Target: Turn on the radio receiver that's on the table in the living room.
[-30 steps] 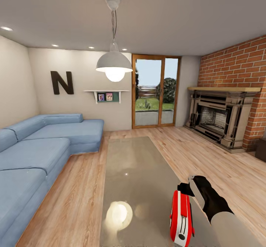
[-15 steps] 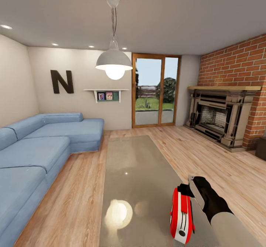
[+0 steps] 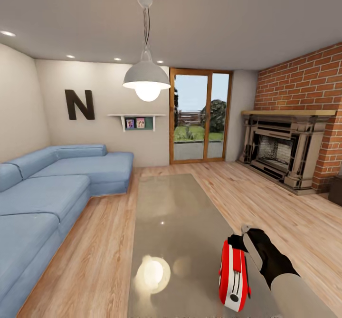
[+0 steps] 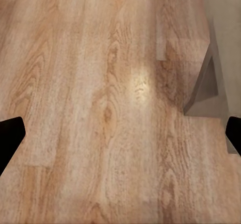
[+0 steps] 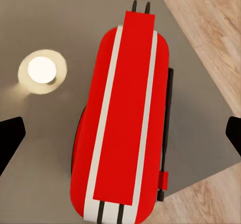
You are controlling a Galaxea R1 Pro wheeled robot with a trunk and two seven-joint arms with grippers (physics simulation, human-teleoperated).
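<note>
While I am looking through the head camera, the small red radio receiver with white edge bands (image 3: 233,276) is standing on its edge on the long glossy grey-brown glass-like table (image 3: 171,213), in the lower right of the frame, close to the table's right border. My right gripper (image 3: 243,240) is hovering just beside the upper end of the radio; I cannot tell if it is touching the case. In the right wrist camera the red radio (image 5: 123,118) is lying in the middle of the frame, and the two black fingertips (image 5: 10,136) are showing only at the far left and far right edges, so the fingers are spread wide with the radio between them and apart from both. A round bright reflection of the lamp (image 5: 41,69) is shining on the glass in the upper left of that frame.

My left gripper (image 4: 120,136) is also spread wide, and it is hanging above the light wood plank floor (image 4: 90,108), with a corner of the table (image 4: 208,91) in the right part of the frame.

Farther in the head view, the blue sectional sofa (image 3: 52,189) is filling the left side, the white pendant lamp (image 3: 147,78) is hanging in the upper middle, and the red brick fireplace wall (image 3: 304,90) is standing at the right.
</note>
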